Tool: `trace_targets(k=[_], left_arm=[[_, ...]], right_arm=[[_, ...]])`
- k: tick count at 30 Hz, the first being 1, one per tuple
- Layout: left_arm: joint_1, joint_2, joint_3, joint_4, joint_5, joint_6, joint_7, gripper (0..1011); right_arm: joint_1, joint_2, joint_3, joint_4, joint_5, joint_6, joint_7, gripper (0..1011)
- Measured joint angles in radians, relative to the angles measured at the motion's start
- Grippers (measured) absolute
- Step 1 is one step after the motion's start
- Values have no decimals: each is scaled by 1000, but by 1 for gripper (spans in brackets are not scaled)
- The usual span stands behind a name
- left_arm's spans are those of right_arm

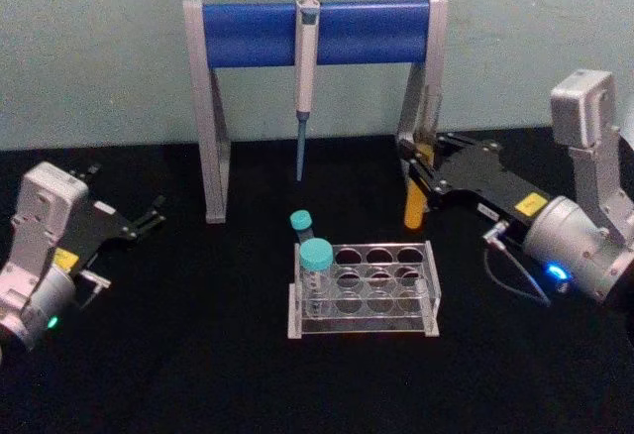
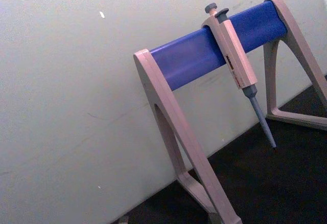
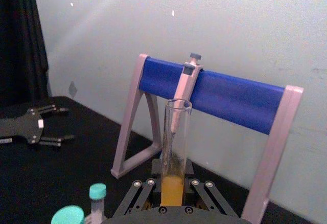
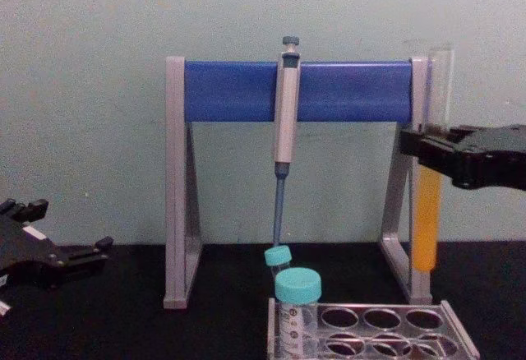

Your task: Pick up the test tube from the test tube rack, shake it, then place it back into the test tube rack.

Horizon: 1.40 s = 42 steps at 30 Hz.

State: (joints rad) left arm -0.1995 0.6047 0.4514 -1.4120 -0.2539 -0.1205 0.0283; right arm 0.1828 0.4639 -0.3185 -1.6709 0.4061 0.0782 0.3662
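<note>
Head view first: your right gripper [image 1: 412, 164] reaches in from the right, its fingers clamped on the tube [image 1: 413, 206]. The tube is out of the rack [image 1: 432, 285], behind its right end and near the right leg of the stand [image 1: 317, 33]. Two teal-capped vials [image 1: 316, 256] fill the rack's left holes, and the other holes are open. Your left gripper [image 1: 124, 194] rests low at the left over the black table [image 1: 198, 375], fingers apart and well away from the work, likely parked so that it blocks nothing.

Left wrist view: you see the stand's blue bar with the pipette [image 2: 237, 65] hanging from it, against a pale wall.

Right wrist view: the tube stands upright between the fingers, with its open mouth up and the orange liquid at the bottom. The grip seems to sit around the liquid's level. With no cap, holding it upright looks like the way to keep the liquid in.

Chest view: the tube hangs vertically at the right, in front of the stand's right leg. It is beside the rack rather than over it. The lift looks done and the tube has room on all sides, which suits shaking. For the return, you will need to bring it forward and left over an open hole.
</note>
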Motion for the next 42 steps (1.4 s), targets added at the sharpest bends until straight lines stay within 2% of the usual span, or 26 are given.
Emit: trace_targets(k=[3, 8, 14, 20, 25, 32, 42], left_arm=[[0, 0, 0, 0, 0, 0, 0, 1002], [0, 0, 0, 0, 0, 0, 0, 1001], [0, 0, 0, 0, 0, 0, 0, 1001], [0, 0, 0, 0, 0, 0, 0, 1001], [0, 0, 0, 0, 0, 0, 0, 1001], [0, 0, 0, 0, 0, 0, 0, 1001], [0, 0, 0, 0, 0, 0, 0, 1001]], right_arm=[[-33, 25, 15, -40, -1, 24, -3, 229], [-70, 53, 19, -83, 4, 53, 10, 229], [-85, 66, -8, -106, 31, 77, 54, 229], [-54, 43, -45, -84, 53, 64, 81, 229], [-1, 0, -75, -27, 61, 21, 87, 229], [38, -39, -77, 26, 48, -23, 49, 229], [43, -56, -49, 45, 0, -49, -3, 229]])
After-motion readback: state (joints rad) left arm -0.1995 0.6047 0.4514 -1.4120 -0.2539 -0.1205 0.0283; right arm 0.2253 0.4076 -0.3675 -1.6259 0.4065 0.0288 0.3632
